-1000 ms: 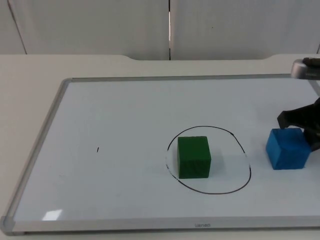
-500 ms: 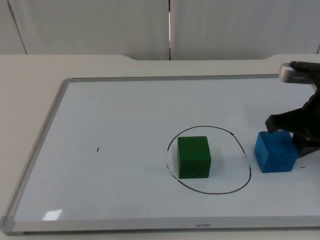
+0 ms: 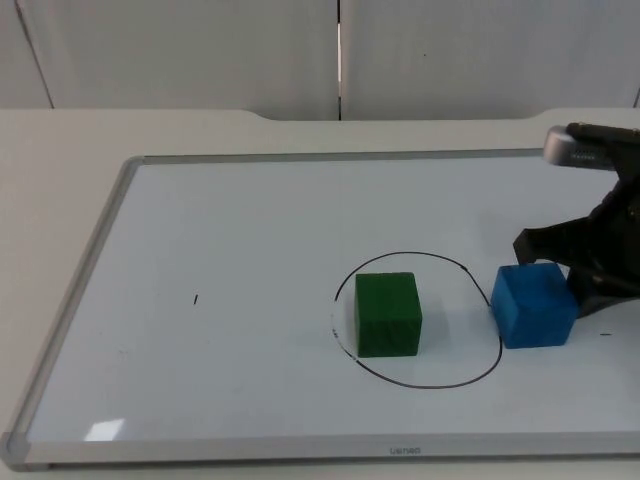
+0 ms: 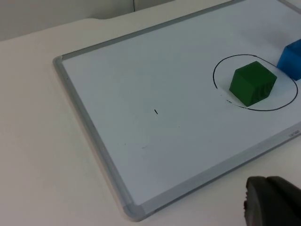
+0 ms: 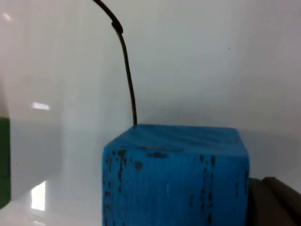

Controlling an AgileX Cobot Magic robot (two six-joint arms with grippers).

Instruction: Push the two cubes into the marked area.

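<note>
While the solid green cube [image 3: 388, 314] already sat inside the hand-drawn black circle [image 3: 470, 377] on the white, metal-framed board [image 3: 200, 230], your right tool [image 3: 590, 270] had the solid blue cube [image 3: 533, 305] directly ahead of it, pressed against the face turned away from the circle. I could not tell how wide that tool stood, since only dark finger parts showed behind and beside the cube; it looked to be pushing rather than gripping, though that is my reading. The blue cube stood just beyond the tool, its far edge at the line of the circle and the rest of it outside. The right wrist view showed the black line [image 5: 126, 61] running up from just behind the cube's top edge.

By my judgement you were about halfway: one cube was home, and the other was at the border with a short push left to bring it fully inside, stopping short of the green cube farther ahead.

Your left tool [image 4: 275, 202] waited off the board over the bench [image 3: 60, 150], holding nothing that I could see; its opening I could not tell.
</note>
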